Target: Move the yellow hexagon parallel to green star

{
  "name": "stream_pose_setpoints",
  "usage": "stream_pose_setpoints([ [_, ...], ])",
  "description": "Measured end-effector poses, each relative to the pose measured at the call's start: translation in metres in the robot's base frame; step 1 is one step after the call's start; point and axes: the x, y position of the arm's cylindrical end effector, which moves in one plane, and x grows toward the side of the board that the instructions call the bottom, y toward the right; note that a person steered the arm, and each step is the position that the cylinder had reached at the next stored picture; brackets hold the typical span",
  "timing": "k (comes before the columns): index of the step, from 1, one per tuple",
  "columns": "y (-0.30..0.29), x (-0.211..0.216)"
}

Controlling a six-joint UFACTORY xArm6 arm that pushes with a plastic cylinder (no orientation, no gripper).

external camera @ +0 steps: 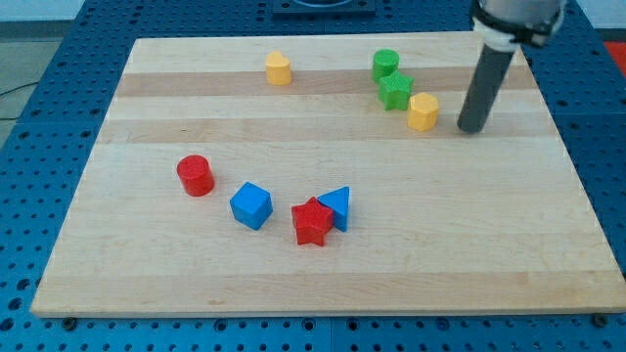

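Observation:
The yellow hexagon (pixel 423 111) sits on the wooden board at the upper right. It touches the lower right side of the green star (pixel 395 91). A green cylinder (pixel 385 65) stands just above the star. My tip (pixel 471 128) rests on the board a short way to the right of the yellow hexagon, with a small gap between them. The rod rises from the tip toward the view's top right.
A second yellow block (pixel 279 68) sits at the top middle. A red cylinder (pixel 196 175) is at the left. A blue cube (pixel 251 205), a red star (pixel 312 222) and a blue triangle (pixel 336 206) cluster at the lower middle. The board's right edge (pixel 577 186) is near the tip.

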Motion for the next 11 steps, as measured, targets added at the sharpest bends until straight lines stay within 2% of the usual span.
stream_pose_setpoints([
  [1, -0.050, 0.002],
  [2, -0.132, 0.022],
  [3, -0.145, 0.004],
  [5, -0.047, 0.011],
  [6, -0.068, -0.012],
  [7, -0.158, -0.012],
  [8, -0.211, -0.012],
  [9, -0.174, -0.005],
  [10, -0.132, -0.019],
  [11, -0.160, -0.040],
])
